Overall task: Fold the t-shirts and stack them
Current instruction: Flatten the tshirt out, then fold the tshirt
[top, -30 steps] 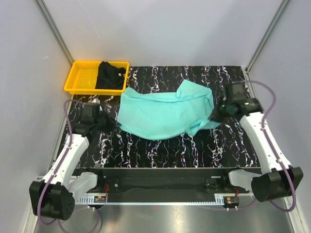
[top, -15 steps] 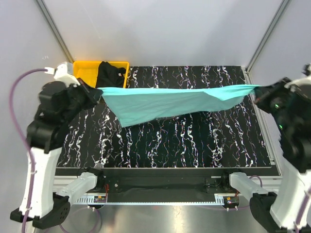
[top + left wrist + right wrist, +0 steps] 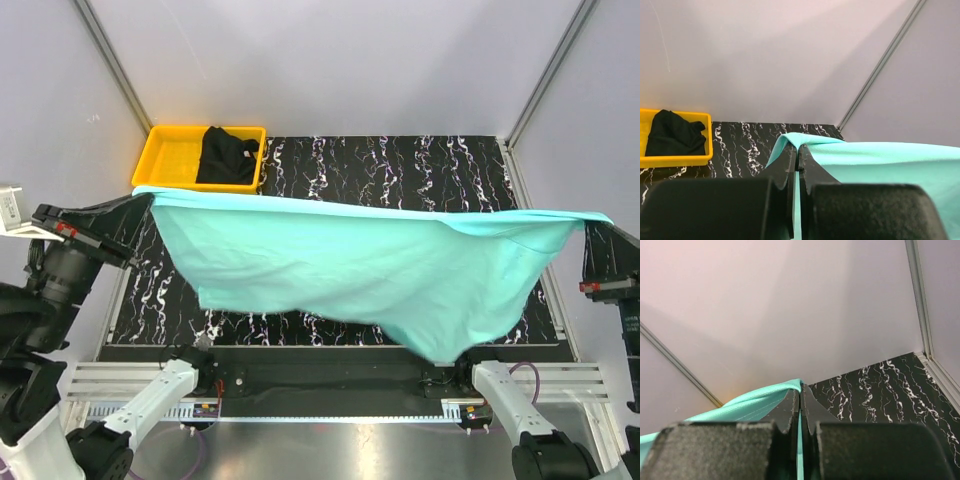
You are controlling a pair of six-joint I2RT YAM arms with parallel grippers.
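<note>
Jaws of the left gripper (image 3: 798, 152) press together on one corner of the teal shirt (image 3: 370, 270), and the right gripper (image 3: 800, 392) is clamped on the opposite corner. The cloth hangs stretched between them over the table (image 3: 400, 160), sagging lowest toward the right. At the far left, the black shirt (image 3: 226, 156) lies crumpled in the tray (image 3: 160, 172).

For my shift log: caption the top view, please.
Left end effector and right end effector hold teal shirt stretched above table; black shirt in tray.
</note>
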